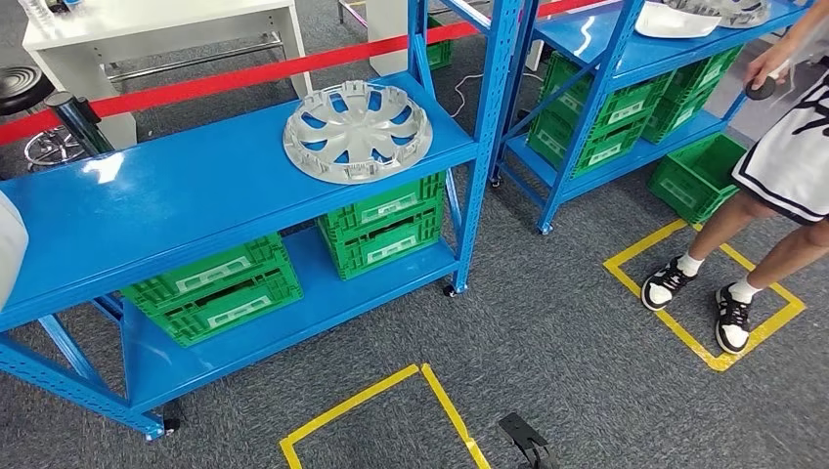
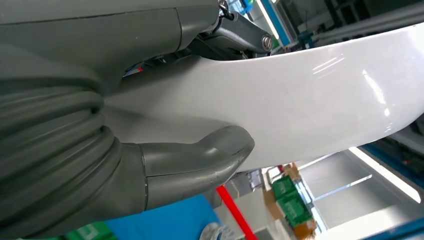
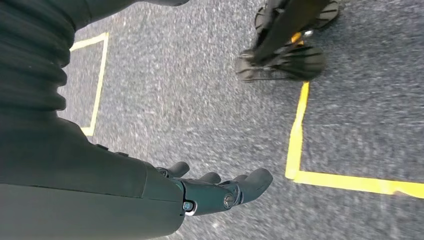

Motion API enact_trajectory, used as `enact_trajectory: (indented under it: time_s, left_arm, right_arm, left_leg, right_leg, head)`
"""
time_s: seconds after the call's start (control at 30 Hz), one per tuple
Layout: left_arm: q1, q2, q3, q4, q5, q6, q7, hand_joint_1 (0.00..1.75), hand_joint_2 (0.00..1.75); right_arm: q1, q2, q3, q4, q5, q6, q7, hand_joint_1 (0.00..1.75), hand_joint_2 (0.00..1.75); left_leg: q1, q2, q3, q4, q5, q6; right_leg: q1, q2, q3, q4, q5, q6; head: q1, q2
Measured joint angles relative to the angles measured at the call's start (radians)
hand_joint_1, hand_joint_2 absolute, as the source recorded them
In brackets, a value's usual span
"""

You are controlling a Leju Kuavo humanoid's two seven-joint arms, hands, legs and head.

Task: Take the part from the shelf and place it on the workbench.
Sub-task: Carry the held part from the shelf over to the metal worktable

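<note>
grey ribbed wrist cover (image 2: 50,125), darker fingers (image 3: 220,192).

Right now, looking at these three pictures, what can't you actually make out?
- White part: in the left wrist view the left hand grips it, but its ends run past the picture's edges; the head view catches a sliver at its left edge.
- Person: head view, cut off above the waist; the dark thing in their hand is too small to identify.
- Right hand: right wrist view, hanging over blurred carpet; its palm side is hidden.
- Labels on the green crates: too small to read.
</note>
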Motion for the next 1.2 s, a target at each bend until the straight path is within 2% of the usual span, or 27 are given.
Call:
enact_trajectory:
  time_s: [0.03,0.07,0.13,0.17,0.27,0.33,0.4,0.43,0.47,0.5,0.53,0.57,0.63,0.67,0.7,0.77,0.8,0.83,0.9,0.93,0.97,1.0,1.03,1.07,1.1,1.17,1.2]
  left_arm:
    - [-0.003,-0.001,0.0,0.003,0.0,-0.007,-0.001,1.75,1.75]
    - [-0.006,-0.002,0.0,0.005,0.0,-0.011,-0.001,1.75,1.75]
    - [-0.013,-0.003,0.001,0.009,-0.001,-0.014,-0.002,1.75,1.75]
    - [-0.017,-0.003,0.002,0.011,-0.001,-0.015,-0.004,1.75,1.75]
    - [-0.024,-0.005,0.004,0.017,-0.002,-0.016,-0.006,1.75,1.75]
    - [-0.03,-0.005,0.004,0.023,-0.005,-0.021,-0.007,1.75,1.75]
    - [-0.043,-0.011,0.002,0.033,-0.011,-0.029,-0.006,1.75,1.75]
    - [-0.052,-0.016,-0.001,0.04,-0.016,-0.032,-0.005,1.75,1.75]
    - [-0.062,-0.023,-0.004,0.048,-0.02,-0.034,-0.004,1.75,1.75]
    - [-0.071,-0.031,-0.007,0.056,-0.025,-0.036,-0.002,1.75,1.75]
    - [-0.082,-0.038,-0.01,0.063,-0.029,-0.037,0.0,1.75,1.75]
    - [-0.093,-0.043,-0.013,0.069,-0.031,-0.039,0.002,1.75,1.75]
    - [-0.122,-0.055,-0.019,0.08,-0.033,-0.042,0.002,1.75,1.75]
    - [-0.138,-0.061,-0.022,0.087,-0.033,-0.043,0.002,1.75,1.75]
    - [-0.151,-0.067,-0.026,0.096,-0.033,-0.045,0.002,1.75,1.75]
    - [-0.169,-0.078,-0.033,0.115,-0.033,-0.046,0.003,1.75,1.75]
    - [-0.175,-0.083,-0.037,0.124,-0.033,-0.047,0.003,1.75,1.75]
    - [-0.18,-0.089,-0.04,0.13,-0.033,-0.047,0.003,1.75,1.75]
    - [-0.189,-0.098,-0.046,0.14,-0.033,-0.047,0.003,1.75,1.75]
    - [-0.192,-0.1,-0.049,0.143,-0.033,-0.048,0.003,1.75,1.75]
    - [-0.193,-0.102,-0.051,0.148,-0.033,-0.048,0.003,1.75,1.75]
    - [-0.194,-0.103,-0.053,0.152,-0.033,-0.049,0.003,1.75,1.75]
    - [-0.194,-0.104,-0.054,0.156,-0.031,-0.049,0.003,1.75,1.75]
    - [-0.195,-0.105,-0.055,0.16,-0.029,-0.049,0.001,1.75,1.75]
    - [-0.198,-0.105,-0.056,0.163,-0.025,-0.05,-0.001,1.75,1.75]
    - [-0.206,-0.105,-0.058,0.169,-0.015,-0.05,-0.006,1.75,1.75]
    - [-0.212,-0.105,-0.06,0.172,-0.009,-0.049,-0.009,1.75,1.75]
  right_arm:
    - [-0.001,0.0,0.0,0.0,-0.007,0.0,0.0,0.0,1.75]
    - [-0.003,0.0,0.0,0.0,-0.011,0.0,0.0,0.0,1.75]
    - [-0.007,0.0,0.0,-0.001,-0.015,0.0,0.0,0.0,1.75]
    - [-0.008,0.001,0.0,-0.001,-0.016,0.0,0.0,0.0,1.75]
    - [-0.007,0.003,-0.001,-0.001,-0.017,0.0,0.001,0.0,1.75]
    - [-0.006,0.005,-0.002,-0.001,-0.022,0.0,0.005,0.0,1.75]
    - [-0.006,0.006,-0.007,-0.001,-0.03,0.0,0.012,0.0,1.75]
    - [-0.006,0.007,-0.01,-0.001,-0.034,0.0,0.016,0.0,1.75]
    - [-0.006,0.008,-0.013,-0.001,-0.038,0.0,0.02,0.0,1.75]
    - [-0.006,0.009,-0.016,-0.001,-0.042,0.0,0.023,0.0,1.75]
    - [-0.006,0.01,-0.019,-0.001,-0.046,0.0,0.024,0.0,1.75]
    - [-0.006,0.011,-0.023,-0.001,-0.049,0.0,0.024,0.0,1.75]
    - [-0.006,0.013,-0.03,-0.001,-0.055,0.0,0.024,0.0,1.75]
    - [-0.006,0.014,-0.034,-0.001,-0.058,0.0,0.024,0.0,1.75]
    - [-0.006,0.014,-0.037,-0.001,-0.06,0.0,0.023,0.0,1.75]
    - [-0.004,0.015,-0.043,-0.001,-0.062,0.0,0.023,0.0,1.75]
    - [-0.003,0.016,-0.046,-0.001,-0.064,0.0,0.023,0.0,1.75]
    - [-0.001,0.017,-0.049,-0.001,-0.066,0.0,0.023,0.0,1.75]
    - [0.0,0.019,-0.054,-0.001,-0.069,0.0,0.023,0.0,1.75]
    - [-0.001,0.019,-0.056,-0.001,-0.07,0.0,0.023,0.0,1.75]
    - [-0.001,0.019,-0.057,-0.001,-0.07,0.0,0.023,0.0,1.75]
    - [-0.001,0.019,-0.059,-0.001,-0.071,0.0,0.023,0.0,1.75]
    - [-0.001,0.019,-0.06,-0.001,-0.072,0.0,0.023,0.0,1.75]
    - [-0.001,0.019,-0.061,-0.001,-0.073,0.0,0.023,0.0,1.75]
    - [-0.002,0.019,-0.063,-0.001,-0.075,0.0,0.023,0.0,1.75]
    - [-0.004,0.018,-0.068,-0.001,-0.077,0.0,0.022,0.0,1.75]
    - [-0.004,0.018,-0.07,-0.001,-0.077,0.0,0.022,0.0,1.75]
  left_leg:
    - [0.0,0.0,-0.018,0.006,0.01,-0.002]
    - [0.0,0.0,-0.035,0.014,0.018,-0.006]
    - [-0.001,0.0,-0.056,0.028,0.032,-0.017]
    - [-0.002,0.001,-0.06,0.03,0.04,-0.023]
    - [0.001,0.001,-0.067,0.028,0.051,-0.042]
    - [0.005,0.0,-0.087,0.075,-0.016,-0.055]
    - [0.01,-0.001,-0.113,0.184,-0.117,-0.066]
    - [0.012,-0.001,-0.12,0.242,-0.142,-0.07]
    - [0.013,-0.001,-0.118,0.283,-0.145,-0.072]
    - [0.015,-0.001,-0.102,0.297,-0.126,-0.073]
    - [0.016,-0.001,-0.069,0.277,-0.098,-0.073]
    - [0.017,-0.001,-0.02,0.223,-0.078,-0.072]
    - [0.014,-0.004,0.086,0.082,-0.091,-0.062]
    - [0.011,-0.005,0.117,0.031,-0.106,-0.055]
    - [0.007,-0.006,0.128,0.004,-0.115,-0.046]
    - [0.003,-0.002,0.113,-0.005,-0.099,-0.025]
    - [0.003,0.001,0.104,-0.007,-0.087,-0.014]
    - [0.004,0.004,0.092,-0.009,-0.074,-0.005]
    - [0.004,0.005,0.063,-0.008,-0.046,0.005]
    - [0.002,0.005,0.045,-0.007,-0.033,0.006]
    - [0.001,0.005,0.026,-0.004,-0.02,0.006]
    - [0.0,0.006,0.007,-0.001,-0.007,0.006]
    - [0.0,0.006,-0.012,0.004,0.004,0.004]
    - [0.0,0.006,-0.03,0.011,0.013,0.0]
    - [-0.001,0.006,-0.046,0.018,0.021,-0.004]
    - [-0.002,0.007,-0.065,0.03,0.035,-0.014]
    - [-0.003,0.007,-0.068,0.032,0.042,-0.02]
  right_leg:
    - [0.0,0.0,0.037,-0.034,0.028,-0.002]
    - [0.0,0.0,0.085,-0.094,0.039,-0.005]
    - [0.005,0.001,0.166,-0.214,0.023,-0.012]
    - [0.007,0.001,0.184,-0.247,0.009,-0.016]
    - [0.008,0.0,0.172,-0.262,0.026,-0.036]
    - [0.004,-0.003,0.149,-0.266,0.052,-0.048]
    - [0.004,-0.005,0.121,-0.265,0.076,-0.052]
    - [0.004,-0.006,0.107,-0.265,0.089,-0.052]
    - [0.004,-0.007,0.091,-0.264,0.102,-0.05]
    - [0.004,-0.008,0.075,-0.264,0.116,-0.048]
    - [0.004,-0.008,0.058,-0.263,0.129,-0.046]
    - [0.004,-0.008,0.045,-0.263,0.141,-0.043]
    - [0.005,-0.007,0.028,-0.263,0.163,-0.033]
    - [0.005,-0.007,0.025,-0.264,0.173,-0.027]
    - [0.005,-0.007,0.023,-0.268,0.184,-0.02]
    - [0.001,-0.005,0.019,-0.273,0.197,-0.006]
    - [-0.001,-0.004,0.012,-0.263,0.179,-0.001]
    - [-0.002,-0.002,0.0,-0.232,0.139,0.002]
    - [-0.001,-0.002,-0.032,-0.119,0.03,0.006]
    - [-0.001,-0.001,-0.044,-0.054,-0.008,0.007]
    - [0.0,-0.001,-0.047,-0.005,-0.018,0.007]
    - [0.0,-0.001,-0.037,0.019,-0.004,0.006]
    - [0.0,-0.001,-0.01,0.009,0.024,0.005]
    - [0.0,-0.002,0.033,-0.035,0.049,0.003]
    - [0.001,-0.001,0.087,-0.102,0.052,0.0]
    - [0.004,0.0,0.17,-0.224,0.023,-0.009]
    - [0.007,0.001,0.186,-0.253,0.008,-0.014]
  head:
    - [0.0,0.0]
    - [0.0,0.0]
    - [0.001,0.0]
    - [0.002,0.0]
    - [0.001,0.0]
    - [-0.001,0.0]
    - [-0.003,0.0]
    - [-0.003,0.0]
    - [-0.003,0.0]
    - [-0.003,0.0]
    - [-0.003,0.0]
    - [-0.003,0.0]
    - [-0.002,0.0]
    - [-0.002,0.0]
    - [-0.002,0.0]
    - [-0.004,0.0]
    - [-0.004,0.0]
    - [-0.004,0.0]
    - [-0.003,0.0]
    - [-0.003,0.0]
    - [-0.003,0.0]
    - [-0.003,0.0]
    - [-0.003,0.0]
    - [-0.002,0.0]
    - [-0.001,0.0]
    - [0.0,0.0]
    - [0.001,0.0]
